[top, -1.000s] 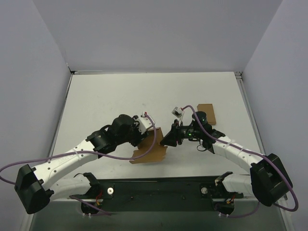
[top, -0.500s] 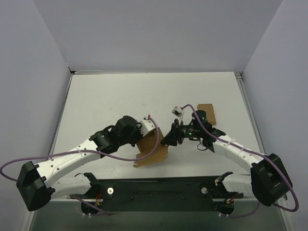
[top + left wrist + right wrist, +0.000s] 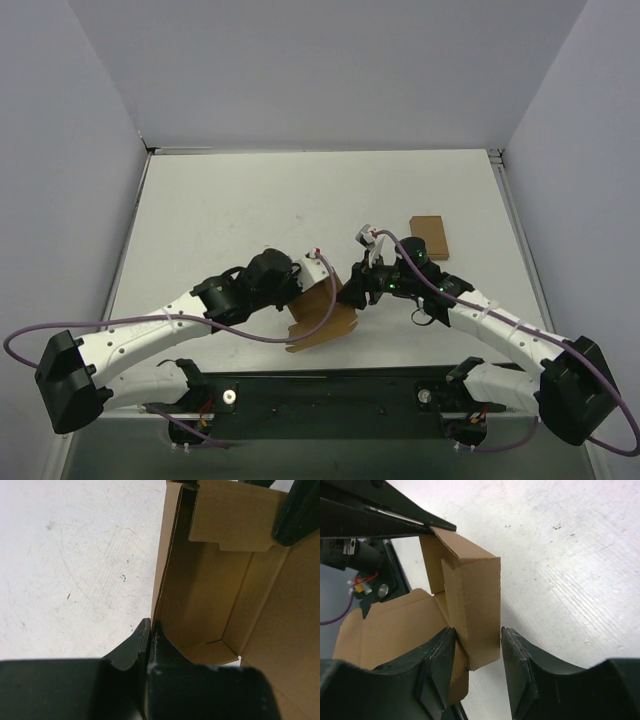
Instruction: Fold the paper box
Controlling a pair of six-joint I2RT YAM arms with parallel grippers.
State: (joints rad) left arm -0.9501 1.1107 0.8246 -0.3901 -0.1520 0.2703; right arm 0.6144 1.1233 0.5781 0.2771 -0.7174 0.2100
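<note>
Left side first. My left pincer [image 3: 308, 276] is narrowed to a pinch on the thin edge of one upright wall of the brown kraft cardboard box [image 3: 322, 312]. In the left wrist view its two fingers meet on that wall with no gap [image 3: 151, 627].

The box [image 3: 210, 595] is held up above the white table [image 3: 230, 210], near the middle of its near edge, between my two pincers. It is part-folded. Side walls stand up, a notched flap is turned in at the far end, and a flat panel spreads toward my bases.

Right of it, my right pincer [image 3: 352, 290] is set around a folded corner of the box [image 3: 472, 595], one finger [image 3: 437, 665] against each face, opening to a moderate width [image 3: 477, 645].

Far right and well apart from everything lies a small, plain brown cardboard rectangle [image 3: 430, 237], flat on the table.
</note>
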